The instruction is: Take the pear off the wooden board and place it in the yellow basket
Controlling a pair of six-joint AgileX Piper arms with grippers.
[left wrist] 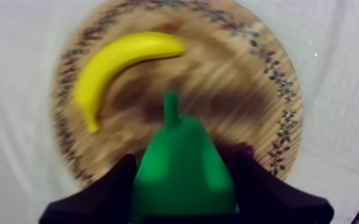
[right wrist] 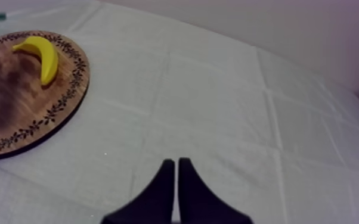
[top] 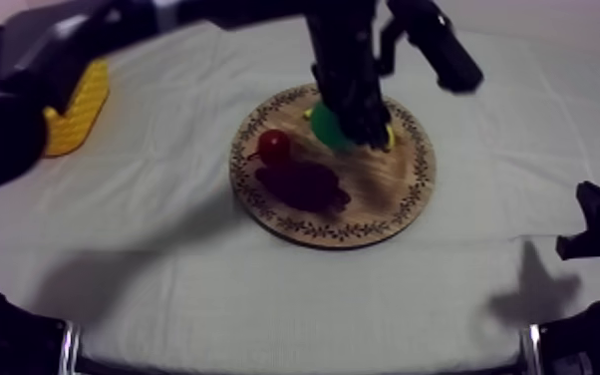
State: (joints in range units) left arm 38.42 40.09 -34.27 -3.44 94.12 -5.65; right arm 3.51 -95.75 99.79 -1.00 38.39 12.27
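1 firm grip: pear [left wrist: 182, 161] clamped in the left claw [top: 364, 128], right over the wooden board [top: 384, 214], banana [left wrist: 116, 65] just beyond. Small red fruit [top: 274, 146] and grapes [top: 304, 187] alongside on the board. Yellow basket [top: 83, 105] well apart, at the bench's [top: 483, 289] left edge. Right claw [right wrist: 177, 162] pinched together on nothing, low over bare bench.

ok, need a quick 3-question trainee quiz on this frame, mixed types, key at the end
1. True or false: the banana lies on the wooden board.
2. Which fruit is between the fingers of the left gripper? A) small red fruit B) pear C) grapes
3. Fill in: in the top view the yellow basket stands at the table's ____ side.
Key: 1 true; 2 B; 3 left.
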